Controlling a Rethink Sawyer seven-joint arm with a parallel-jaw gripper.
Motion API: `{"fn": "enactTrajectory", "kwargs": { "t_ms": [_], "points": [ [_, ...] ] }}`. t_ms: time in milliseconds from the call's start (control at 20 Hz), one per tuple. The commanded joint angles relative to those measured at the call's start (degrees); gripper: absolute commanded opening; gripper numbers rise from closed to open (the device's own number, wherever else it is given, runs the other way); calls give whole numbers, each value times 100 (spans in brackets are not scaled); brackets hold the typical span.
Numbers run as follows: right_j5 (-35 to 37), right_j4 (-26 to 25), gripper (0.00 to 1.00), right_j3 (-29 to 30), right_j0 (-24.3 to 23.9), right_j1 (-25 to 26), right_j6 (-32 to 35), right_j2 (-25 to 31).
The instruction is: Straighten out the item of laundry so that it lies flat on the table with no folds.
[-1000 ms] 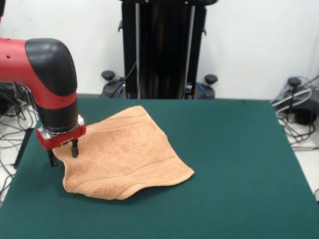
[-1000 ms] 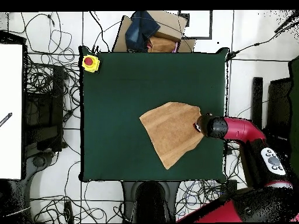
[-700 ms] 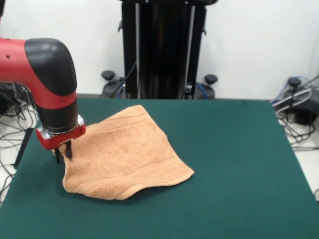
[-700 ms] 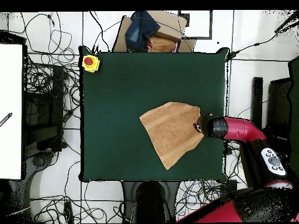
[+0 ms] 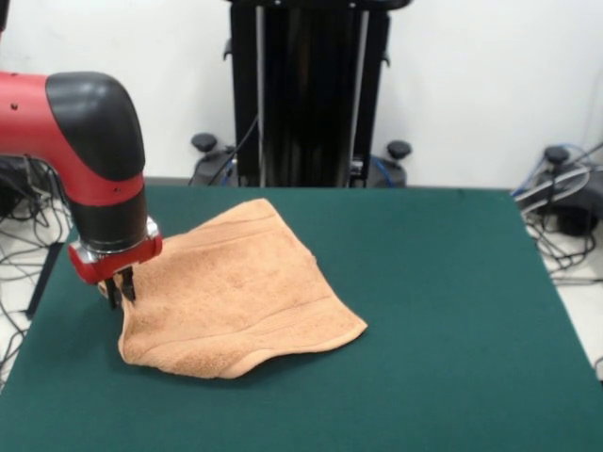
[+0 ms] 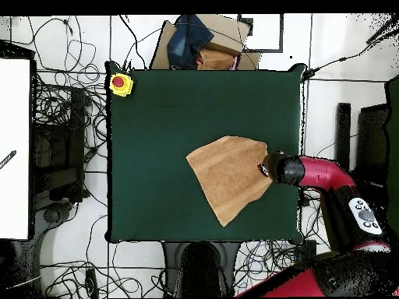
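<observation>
The peach-orange towel (image 5: 231, 294) lies on the dark green desk (image 5: 443, 311), toward the left side in the front view and nearer the right edge in the overhead view (image 6: 230, 176). It sits askew to the desk's sides: from above, one corner points toward the bottom edge and its longer run goes diagonally from that corner up toward the arm's side. Its near edge curls up slightly. The pincer (image 5: 119, 287) is drawn narrow, its fingers pinched on the towel's left corner. A yellow box with a red button (image 6: 120, 83) sits at a desk corner
</observation>
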Motion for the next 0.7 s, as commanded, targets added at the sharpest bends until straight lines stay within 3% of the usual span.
{"fn": "enactTrajectory", "kwargs": {
  "t_ms": [50,300,700],
  "points": [
    [0,-193,0,343,41,19,-683,295],
    [-114,-279,0,496,247,-244,-281,75],
    [-553,-422,0,1246,672,-945,719,-456]
  ]
}}
